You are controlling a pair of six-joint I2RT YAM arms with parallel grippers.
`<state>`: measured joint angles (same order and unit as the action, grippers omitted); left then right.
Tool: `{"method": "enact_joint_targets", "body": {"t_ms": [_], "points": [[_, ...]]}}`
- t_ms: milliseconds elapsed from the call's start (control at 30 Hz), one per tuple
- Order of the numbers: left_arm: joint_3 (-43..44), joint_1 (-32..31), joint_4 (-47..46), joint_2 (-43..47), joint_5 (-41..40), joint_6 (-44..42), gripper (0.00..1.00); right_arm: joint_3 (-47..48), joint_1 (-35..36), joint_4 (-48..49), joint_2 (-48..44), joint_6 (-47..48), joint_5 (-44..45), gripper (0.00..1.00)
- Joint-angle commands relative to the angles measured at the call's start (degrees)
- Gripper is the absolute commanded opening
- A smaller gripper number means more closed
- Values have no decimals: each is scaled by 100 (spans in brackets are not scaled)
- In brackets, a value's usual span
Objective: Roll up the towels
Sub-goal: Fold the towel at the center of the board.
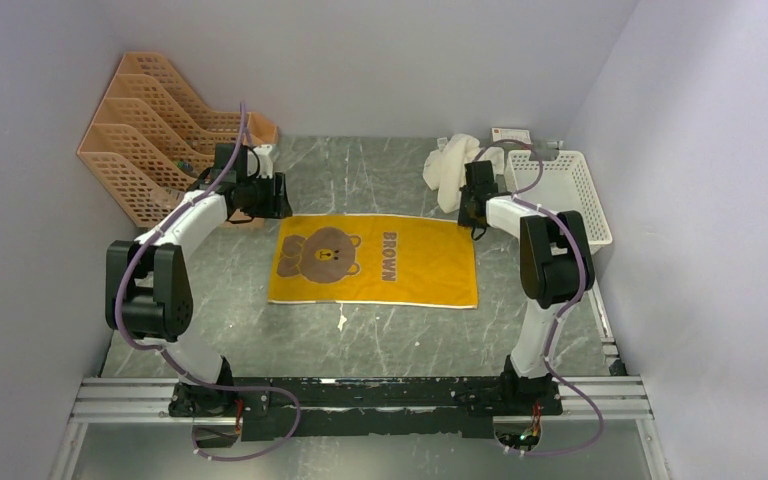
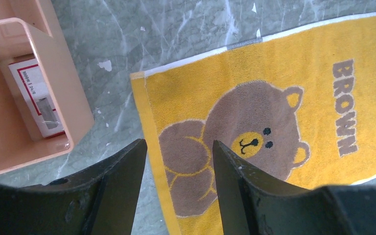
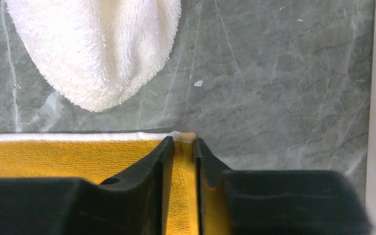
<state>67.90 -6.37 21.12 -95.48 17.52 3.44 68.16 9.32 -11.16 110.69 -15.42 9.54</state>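
Mustard-yellow terry towel with a brown bear print (image 1: 375,260) lies flat on the grey marbled surface (image 1: 390,335), left jaws wide open and empty at its 10 o'clock corner, right jaws narrowed around its 2 o'clock corner, grip unclear, with a crumpled cream-white towel (image 1: 453,170) at 1 o'clock.

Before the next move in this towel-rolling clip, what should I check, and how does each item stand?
1. Yellow towel lies flat and fully spread: ok.
2. Right hand lined up on its far right corner: ok, the corner sits between the fingers.
3. Right hand has really pinched that corner: cannot tell.
4. Left hand gripping the far left corner: not ok, it is open over the left edge, nothing pinched.
5. White towel off the yellow one: ok, they lie apart.
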Motion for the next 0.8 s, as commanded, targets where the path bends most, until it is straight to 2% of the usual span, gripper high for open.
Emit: {"method": "enact_joint_targets", "body": {"t_ms": [0,33,233,400,500,767], "points": [[216,22,31,-76,-169,-123,64,26,21,-282,249,-1,451,9],[223,22,20,-95,-164,-128,64,45,23,-285,270,-16,466,0],[207,22,-256,-382,-63,-54,65,332,18,-250,240,4,360,0],[691,18,-370,-958,51,-95,64,708,-121,-303,173,13,99,0],[954,14,-460,-1332,51,-69,50,898,-146,-349,135,3,-65,0],[1043,13,-700,-1793,-98,34,43,763,-150,-313,-150,8,-224,0]]}}
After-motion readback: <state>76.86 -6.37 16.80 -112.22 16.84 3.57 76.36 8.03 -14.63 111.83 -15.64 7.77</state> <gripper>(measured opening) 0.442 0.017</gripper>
